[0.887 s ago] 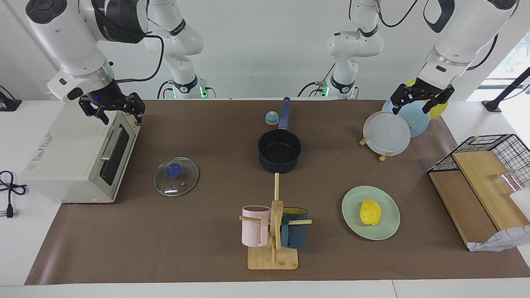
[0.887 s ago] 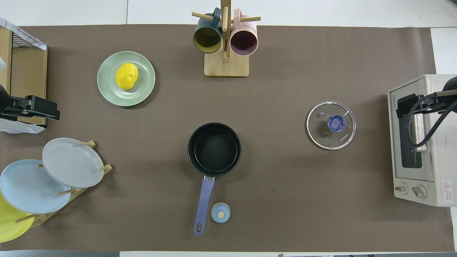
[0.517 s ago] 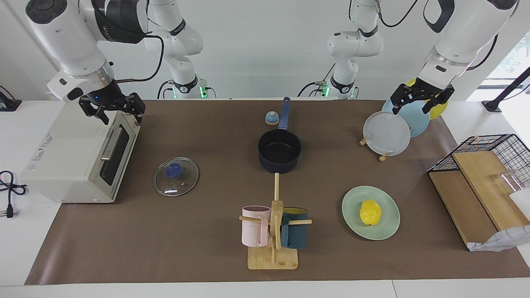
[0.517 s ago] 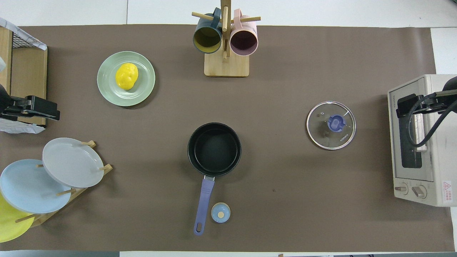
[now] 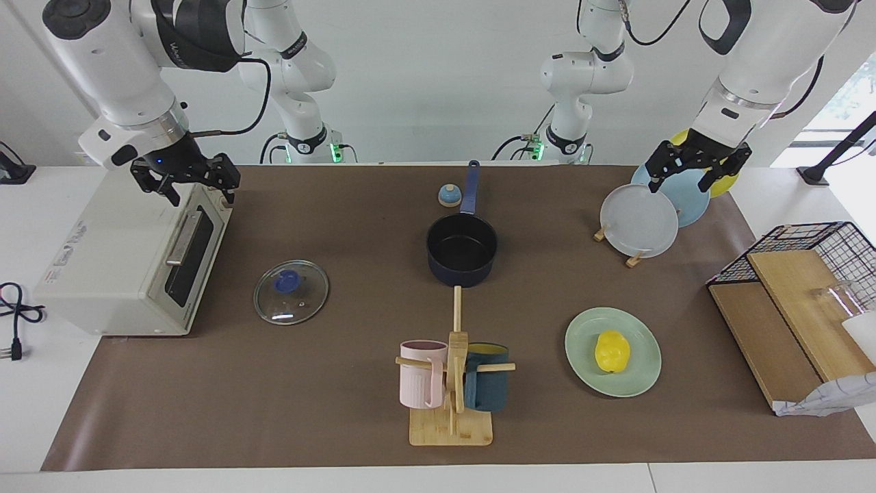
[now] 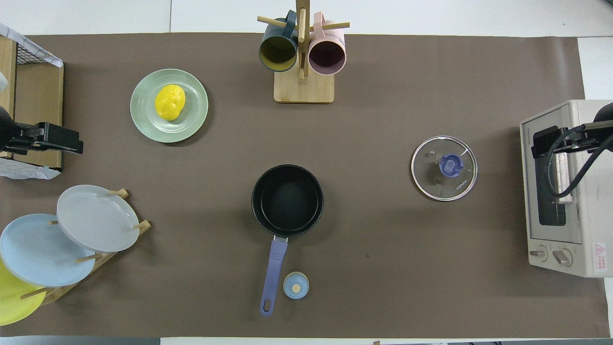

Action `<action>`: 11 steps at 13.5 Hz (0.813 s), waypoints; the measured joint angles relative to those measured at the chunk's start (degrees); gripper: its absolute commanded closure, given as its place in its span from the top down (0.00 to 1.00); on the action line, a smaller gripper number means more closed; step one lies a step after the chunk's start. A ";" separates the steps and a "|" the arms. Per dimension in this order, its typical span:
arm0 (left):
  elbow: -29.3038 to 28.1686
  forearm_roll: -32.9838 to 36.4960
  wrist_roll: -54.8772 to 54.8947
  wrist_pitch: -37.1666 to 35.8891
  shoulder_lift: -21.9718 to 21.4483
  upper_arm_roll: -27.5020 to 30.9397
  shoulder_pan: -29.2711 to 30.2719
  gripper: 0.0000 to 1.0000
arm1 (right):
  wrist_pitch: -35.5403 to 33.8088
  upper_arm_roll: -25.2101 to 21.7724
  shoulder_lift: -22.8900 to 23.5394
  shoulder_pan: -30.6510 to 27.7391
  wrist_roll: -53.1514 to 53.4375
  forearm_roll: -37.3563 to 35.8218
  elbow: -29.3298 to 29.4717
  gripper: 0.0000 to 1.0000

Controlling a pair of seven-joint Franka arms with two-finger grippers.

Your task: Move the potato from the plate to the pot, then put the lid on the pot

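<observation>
Yellow potato point(image 5: 612, 351) sits untouched on plate point(image 5: 640, 380); pot point(image 5: 462, 250) empty. Both end effectors, left point(image 5: 690, 169) and right point(image 5: 192, 182), hang wide and empty; next, the left descends onto the potato.

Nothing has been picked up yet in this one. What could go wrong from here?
1. The potato is lumpy and rounded, so it might slip from the fingers or roll off the plate.
2. The left gripper, open, hangs near the plate rack; moving toward the potato it could clip a standing plate.
3. The lid lies flat with only a small knob to grasp, and the pot could shift when covered. The right gripper, open, waits over the toaster oven.
</observation>
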 measured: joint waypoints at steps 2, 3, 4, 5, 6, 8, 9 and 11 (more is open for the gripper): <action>0.65 -1.34 0.01 1.40 2.74 -0.02 0.00 1.00 | -1.59 0.01 -0.06 0.00 0.00 0.00 0.00 1.00; 2.48 -1.84 0.07 2.30 6.03 -0.08 -0.01 1.00 | -2.37 0.09 -0.16 0.01 -0.56 0.02 0.00 1.00; 5.72 -2.06 0.41 3.25 10.68 -0.41 0.03 1.00 | -2.11 0.21 -0.22 0.06 -2.20 0.37 -0.03 1.00; 9.79 -2.14 1.01 4.34 16.06 -1.22 0.07 1.00 | -0.56 0.42 -0.25 0.22 -3.83 1.60 -0.28 1.00; 13.62 -2.15 1.64 6.34 21.50 -2.09 0.06 1.00 | 1.83 0.76 -0.30 0.67 -4.64 2.78 -1.19 1.00; 18.08 -2.15 4.57 11.24 30.15 -2.89 0.05 1.00 | 7.36 1.10 -0.31 3.50 -4.88 3.48 -5.04 1.00; 19.07 -2.15 5.77 13.05 33.33 -2.92 0.07 1.00 | 10.64 1.25 -0.04 5.10 -4.88 3.48 -7.68 1.00; 20.16 -2.14 7.98 16.47 37.80 -2.92 0.13 1.00 | 18.17 1.36 2.12 6.93 -4.88 3.48 -12.33 1.00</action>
